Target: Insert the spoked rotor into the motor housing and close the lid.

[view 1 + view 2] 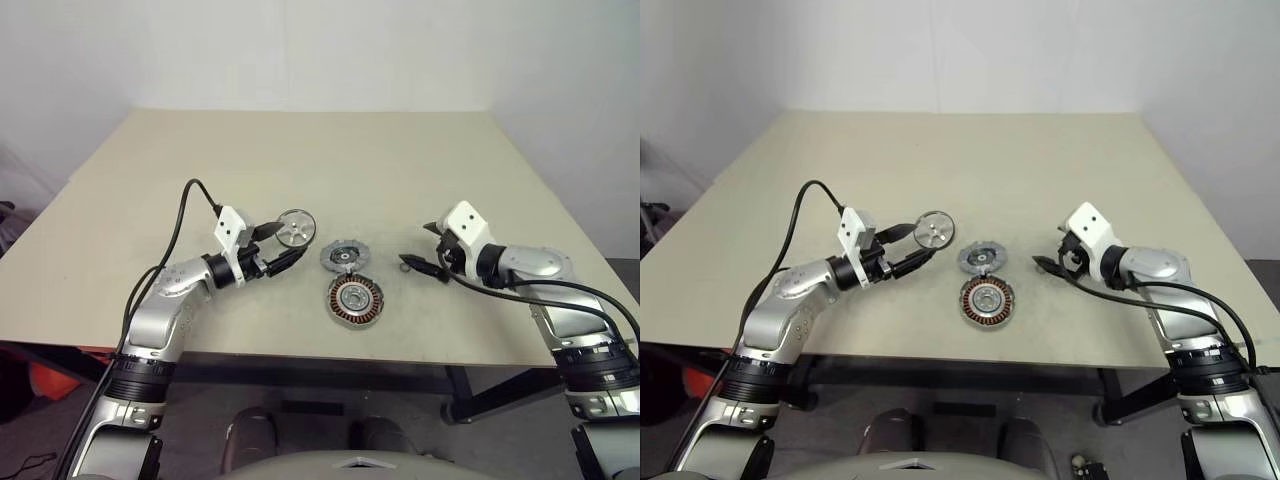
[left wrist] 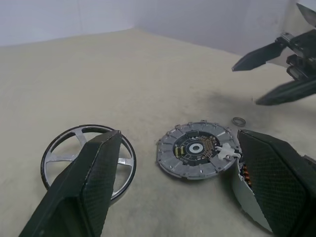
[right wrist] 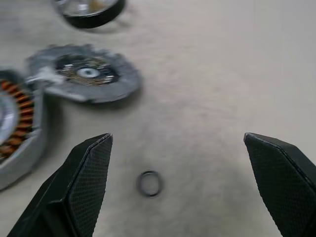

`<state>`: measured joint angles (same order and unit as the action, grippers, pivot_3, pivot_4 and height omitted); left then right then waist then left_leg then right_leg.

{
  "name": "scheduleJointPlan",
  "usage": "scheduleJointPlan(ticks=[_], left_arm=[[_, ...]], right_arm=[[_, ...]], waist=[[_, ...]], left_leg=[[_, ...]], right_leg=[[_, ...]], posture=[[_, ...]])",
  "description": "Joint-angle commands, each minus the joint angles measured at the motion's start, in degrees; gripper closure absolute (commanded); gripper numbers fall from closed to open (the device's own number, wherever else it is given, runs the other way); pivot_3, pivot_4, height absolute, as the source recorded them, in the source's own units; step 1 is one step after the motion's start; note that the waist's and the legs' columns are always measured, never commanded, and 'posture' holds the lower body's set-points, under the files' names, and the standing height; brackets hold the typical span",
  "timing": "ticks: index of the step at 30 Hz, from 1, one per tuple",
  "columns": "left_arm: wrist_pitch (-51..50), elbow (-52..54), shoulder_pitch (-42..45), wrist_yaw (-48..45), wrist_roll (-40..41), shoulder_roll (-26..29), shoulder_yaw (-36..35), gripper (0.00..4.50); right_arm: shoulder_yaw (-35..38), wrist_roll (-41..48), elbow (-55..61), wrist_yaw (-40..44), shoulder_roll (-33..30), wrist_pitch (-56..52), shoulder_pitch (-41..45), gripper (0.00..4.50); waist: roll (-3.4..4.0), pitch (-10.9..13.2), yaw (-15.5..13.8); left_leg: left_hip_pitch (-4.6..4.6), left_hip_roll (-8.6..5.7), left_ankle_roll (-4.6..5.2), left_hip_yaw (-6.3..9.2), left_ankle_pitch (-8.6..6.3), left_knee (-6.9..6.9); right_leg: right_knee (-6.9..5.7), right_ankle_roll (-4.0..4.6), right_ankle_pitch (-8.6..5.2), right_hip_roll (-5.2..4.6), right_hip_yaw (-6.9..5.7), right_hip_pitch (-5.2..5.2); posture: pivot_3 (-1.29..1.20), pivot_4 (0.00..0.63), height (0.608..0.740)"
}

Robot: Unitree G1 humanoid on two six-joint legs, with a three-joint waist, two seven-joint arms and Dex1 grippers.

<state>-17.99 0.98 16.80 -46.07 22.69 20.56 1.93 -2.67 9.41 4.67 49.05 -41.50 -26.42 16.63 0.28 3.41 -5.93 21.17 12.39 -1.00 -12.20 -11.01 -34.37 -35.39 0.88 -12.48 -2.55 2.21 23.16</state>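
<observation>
Carrying all the parts is the beige desk, near its front edge. Both arms are hovering over it: left pincer is sitting released, level, fingers apart, one finger near the spoked rotor, gripping nothing. Right pincer is angling down toward the desk, also released and empty, apart from the larger parts. The motor housing is lying flat nearest the front edge, copper windings facing up. The lid is lying just behind it, dark-centre face up, its rim touching or just overlapping the housing. The spoked rotor is lying to the lid's left, apart from it. A small metal ring is resting on the desk between the right fingers.
</observation>
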Motion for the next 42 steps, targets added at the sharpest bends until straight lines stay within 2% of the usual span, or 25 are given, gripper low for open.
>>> scheduleJointPlan(ticks=[1, 9, 22, 28, 37, 42], left_arm=[[1.16, 0.37, 1.38, -0.62, 0.19, 0.43, -0.72, 0.49], [1.5, 1.07, 0.54, -0.15, -0.42, -0.15, -0.07, 0.49], [1.51, 2.75, -0.86, 1.11, -1.43, -0.24, 0.05, 0.49], [1.69, 2.5, -0.17, 2.19, -1.82, -0.2, -0.36, 0.46], [1.81, 2.44, 0.77, 3.29, -2.13, -0.16, -0.34, 0.46], [2.02, 2.32, 1.65, 4.26, -2.29, -0.3, -0.93, 0.46]], right_arm=[[-1.09, -0.68, 3.26, 1.88, -1.8, 1.71, -1.07, 0.13], [-2.81, -4.12, -4.15, -2.17, 0.38, 0.7, -0.38, 0.13], [-2.48, -4.17, -11.2, -4.6, 4.74, -3.04, 2.66, 0.13], [-2.64, -4.04, -11.71, -4.3, 4.78, -5.91, 3.05, 2.01], [-2.84, -2.94, -12.01, -4.08, 5.14, -10.17, 4.1, 2.01], [-2.9, -2.47, -12.68, -4.11, 5.26, -12.45, 4.7, 3.41]], waist=[[0.0, 0.0, 0.05], [-0.03, 0.01, 0.33], [-0.05, 0.0, 0.65], [-0.06, 0.0, 0.55], [-0.08, -0.01, 0.51], [-0.1, -0.02, 0.5]], left_leg=[[0.0, -0.07, 0.0, 0.12, 0.0, 0.0], [0.01, -0.63, 0.01, 0.51, 0.02, 0.02], [0.0, -0.61, 0.02, 0.54, 0.02, 0.06], [-0.07, -0.63, -0.02, 0.55, 0.04, 0.06], [-0.08, -0.65, -0.05, 0.6, 0.07, 0.06], [-0.08, -0.65, -0.05, 0.6, 0.07, 0.06]], right_leg=[[0.0, -0.02, -0.01, -0.07, -0.09, -0.07], [-0.01, -0.16, -0.1, -0.74, -0.57, -0.35], [-0.01, 0.03, 0.0, -0.74, -0.65, -0.35], [-0.02, -0.31, -0.2, -0.79, -0.68, -0.43], [-0.01, -0.33, -0.21, -0.81, -0.7, -0.46], [-0.02, -0.32, -0.2, -0.81, -0.71, -0.46]], posture=[[0.0, 0.0, 0.74], [0.0, 0.0, 0.74], [0.0, 0.0, 0.74], [0.0, 0.0, 0.74], [0.0, 0.0, 0.74], [0.0, 0.0, 0.74]])
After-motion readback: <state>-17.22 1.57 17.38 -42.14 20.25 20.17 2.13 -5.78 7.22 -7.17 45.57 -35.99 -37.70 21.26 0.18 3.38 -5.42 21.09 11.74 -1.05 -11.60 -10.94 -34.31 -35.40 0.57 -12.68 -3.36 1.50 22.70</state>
